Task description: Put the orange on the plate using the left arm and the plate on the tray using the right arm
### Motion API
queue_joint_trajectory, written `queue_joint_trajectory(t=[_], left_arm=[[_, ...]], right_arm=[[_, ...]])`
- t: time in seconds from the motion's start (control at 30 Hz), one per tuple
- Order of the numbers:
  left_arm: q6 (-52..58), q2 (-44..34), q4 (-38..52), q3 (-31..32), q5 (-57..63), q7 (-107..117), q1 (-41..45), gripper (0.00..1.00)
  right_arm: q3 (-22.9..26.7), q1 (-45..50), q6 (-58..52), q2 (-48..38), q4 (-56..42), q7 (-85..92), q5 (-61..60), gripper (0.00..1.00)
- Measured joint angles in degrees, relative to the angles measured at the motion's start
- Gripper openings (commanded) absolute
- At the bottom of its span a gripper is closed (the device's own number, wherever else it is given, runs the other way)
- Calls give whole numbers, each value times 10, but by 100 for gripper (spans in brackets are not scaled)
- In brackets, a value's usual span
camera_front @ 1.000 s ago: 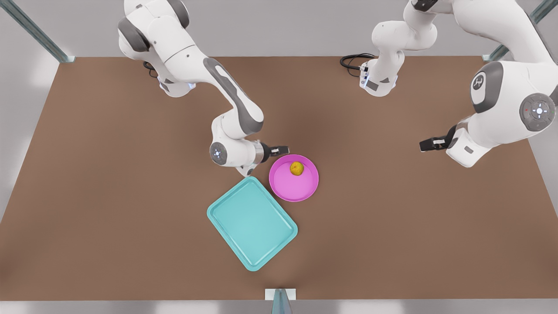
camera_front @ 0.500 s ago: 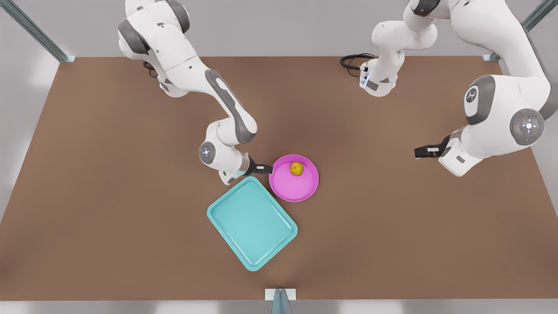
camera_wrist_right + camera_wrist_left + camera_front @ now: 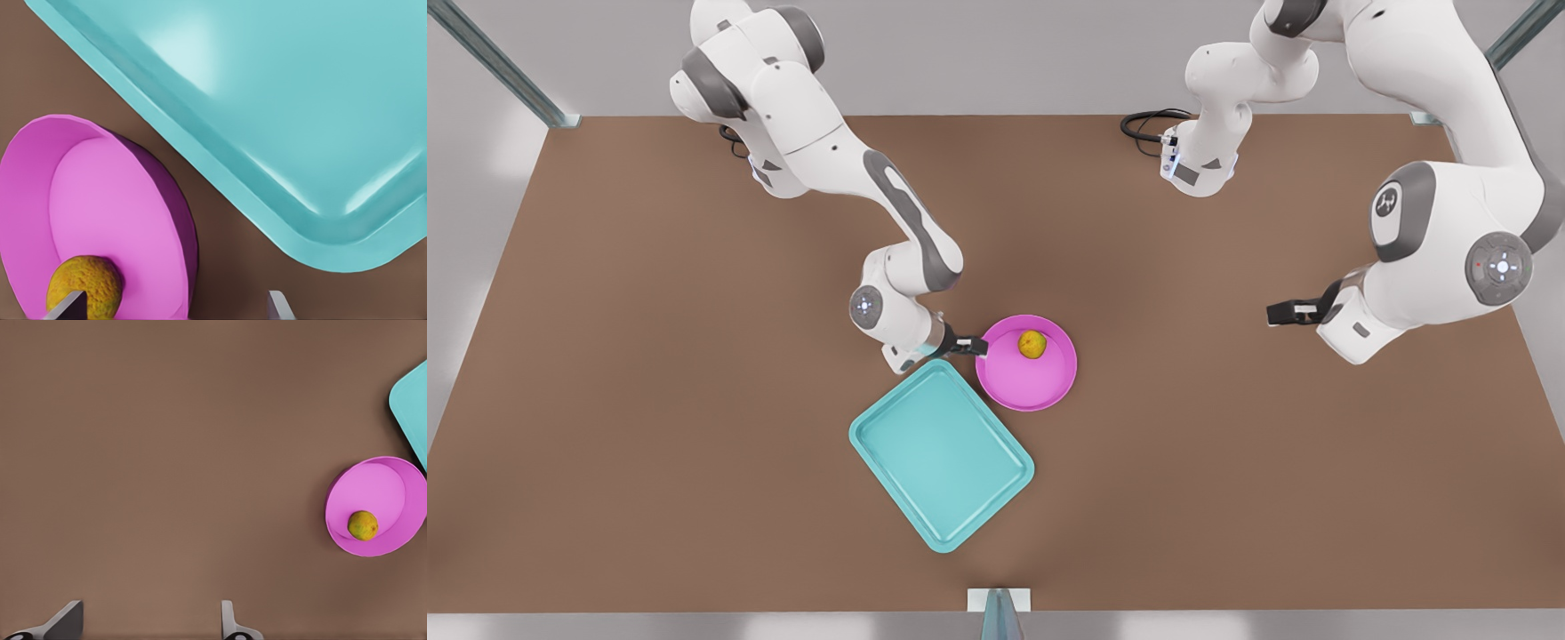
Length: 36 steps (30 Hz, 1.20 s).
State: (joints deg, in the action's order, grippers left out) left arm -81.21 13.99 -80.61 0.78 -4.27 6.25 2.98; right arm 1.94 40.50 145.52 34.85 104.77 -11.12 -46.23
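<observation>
The orange lies inside the pink plate, near its far rim. The teal tray lies beside the plate on the front view's left, nearly touching it. My right gripper is low at the plate's rim, open, with the rim between its fingers. Its wrist view shows the orange, the plate, the tray and the gripper. My left gripper waits open far off on the front view's right. From its wrist view I see the gripper, orange, plate and tray.
The brown table stretches wide on both sides of the tray and plate. A black cable coils at the far edge by an arm base. A metal post stands at the near edge.
My right gripper has dropped from beside the plate's far side to its rim next to the tray. My left arm has drifted slightly lower and toward the plate.
</observation>
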Motion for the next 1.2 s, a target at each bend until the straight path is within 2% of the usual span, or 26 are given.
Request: queue_joint_trajectory(t=[0.5,0.53,0.6,0.63,0.7,0.8,0.93,0.97,1.03,1.13,1.2], left_arm=[[0,1,0,0,-1,-2,0,100],[0,1,0,0,-1,-2,0,100],[0,1,0,0,-1,-2,0,100],[0,1,0,0,-1,-2,0,100],[0,1,0,0,-1,-2,0,100],[0,1,0,0,-1,-2,0,100],[1,0,0,1,-1,-2,1,100],[1,0,0,1,-1,-2,1,100],[1,0,0,1,-1,-2,1,100],[1,0,0,1,-1,-2,1,100],[1,1,0,1,-1,-2,1,100]], right_arm=[[0,33,15,39,-9,4,-2,100],[1,36,16,41,-11,4,-2,98],[1,39,16,43,-12,4,-3,77],[1,40,16,43,-14,5,-3,73],[1,39,16,42,-18,4,-3,72],[1,36,14,42,-19,4,-3,59],[1,35,14,46,-18,5,-3,56],[1,36,14,47,-18,5,-3,53],[1,37,14,49,-19,6,-4,36],[1,38,14,48,-19,8,-5,25],[1,39,14,47,-20,10,-7,23]])
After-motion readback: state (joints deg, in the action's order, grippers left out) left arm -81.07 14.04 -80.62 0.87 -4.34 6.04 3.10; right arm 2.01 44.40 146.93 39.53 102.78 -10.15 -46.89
